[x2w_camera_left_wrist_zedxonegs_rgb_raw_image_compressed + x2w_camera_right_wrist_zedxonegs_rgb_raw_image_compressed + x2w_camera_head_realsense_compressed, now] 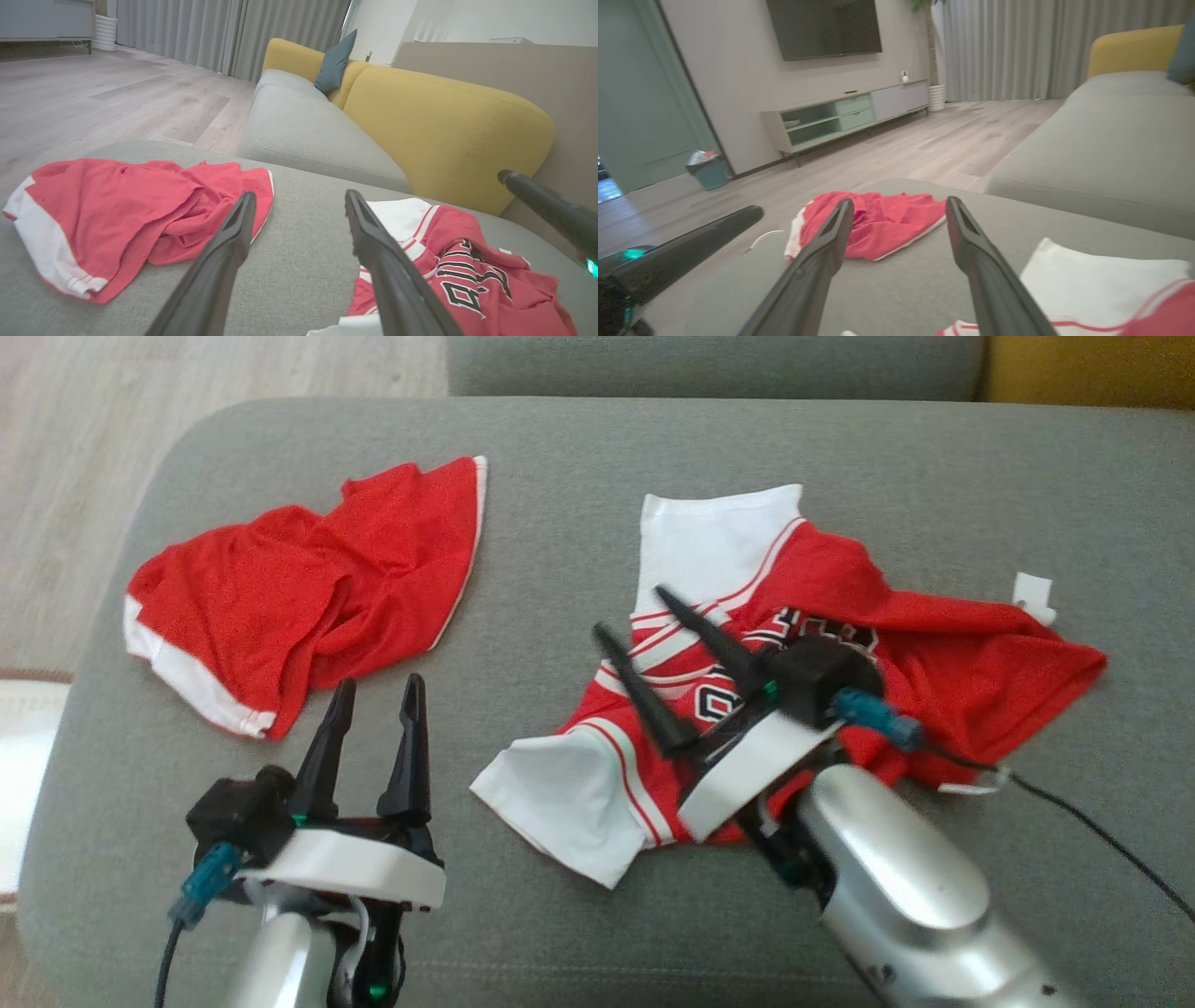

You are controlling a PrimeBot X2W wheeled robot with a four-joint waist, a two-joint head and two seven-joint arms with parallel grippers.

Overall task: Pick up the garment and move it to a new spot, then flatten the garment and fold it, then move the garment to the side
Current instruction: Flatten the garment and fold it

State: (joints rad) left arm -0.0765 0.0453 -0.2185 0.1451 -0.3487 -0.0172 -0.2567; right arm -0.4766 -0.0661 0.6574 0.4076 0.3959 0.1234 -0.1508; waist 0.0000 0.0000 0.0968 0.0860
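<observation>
Sofa seat (579,457): one grey cushion, its rounded left edge beside the wooden floor (75,429); bare along the back edge and in a strip between the two cloths
Jersey (952,644): one, red and white, crumpled on the seat's right half, a white sleeve reaching toward the front edge
Red cloth (308,588): one, white-trimmed, bunched near the seat's left edge, well apart from the jersey
Right fingers (644,695): two, spread apart, empty, above the jersey's left part
Left fingers (327,747): two, spread apart, empty, over bare seat just in front of the red cloth
</observation>
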